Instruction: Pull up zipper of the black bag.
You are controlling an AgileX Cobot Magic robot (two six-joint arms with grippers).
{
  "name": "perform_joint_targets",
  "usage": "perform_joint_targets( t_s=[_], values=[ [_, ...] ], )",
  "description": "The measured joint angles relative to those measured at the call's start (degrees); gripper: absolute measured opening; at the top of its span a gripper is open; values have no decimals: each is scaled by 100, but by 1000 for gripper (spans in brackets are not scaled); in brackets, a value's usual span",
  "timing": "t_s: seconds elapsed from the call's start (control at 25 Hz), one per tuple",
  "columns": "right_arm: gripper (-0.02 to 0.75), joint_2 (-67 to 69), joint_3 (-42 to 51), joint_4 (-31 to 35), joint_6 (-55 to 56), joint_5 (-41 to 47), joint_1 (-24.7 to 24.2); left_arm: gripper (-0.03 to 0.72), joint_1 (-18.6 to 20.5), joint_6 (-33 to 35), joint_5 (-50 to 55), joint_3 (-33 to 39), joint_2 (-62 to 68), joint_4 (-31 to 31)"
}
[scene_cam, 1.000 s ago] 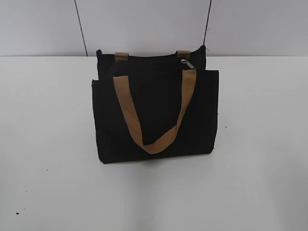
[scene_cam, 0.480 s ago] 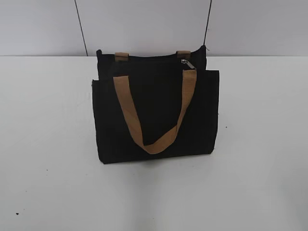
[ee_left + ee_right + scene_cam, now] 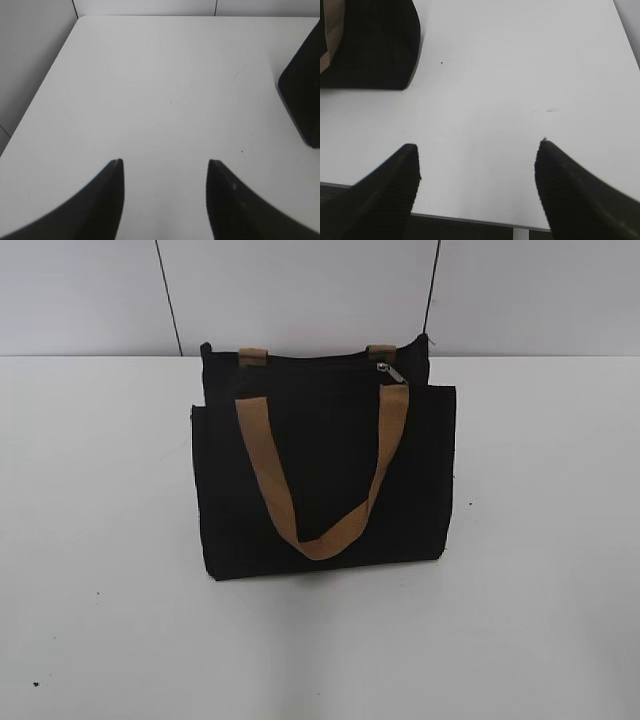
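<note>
The black bag (image 3: 325, 475) stands upright in the middle of the white table, its tan front handle (image 3: 318, 480) hanging down over the front panel. The silver zipper pull (image 3: 389, 371) sits on the top edge near the bag's right end. No gripper shows in the exterior view. My left gripper (image 3: 164, 162) is open and empty above bare table, with a corner of the bag (image 3: 302, 95) at the right edge. My right gripper (image 3: 477, 145) is open and empty near the table's front edge, with the bag (image 3: 370, 45) at the upper left.
The white table (image 3: 540, 540) runs back to a pale wall with two dark vertical seams (image 3: 168, 300). The table's front edge (image 3: 470, 219) shows below my right gripper. The table's left edge and far corner (image 3: 75, 20) show in the left wrist view.
</note>
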Motion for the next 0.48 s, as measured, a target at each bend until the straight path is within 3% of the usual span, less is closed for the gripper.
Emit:
perform_joint_targets(
  t_s=[0.48],
  values=[
    [552, 0, 0, 59, 0, 0, 0, 333, 227, 0, 0, 0, 0, 0]
  ],
)
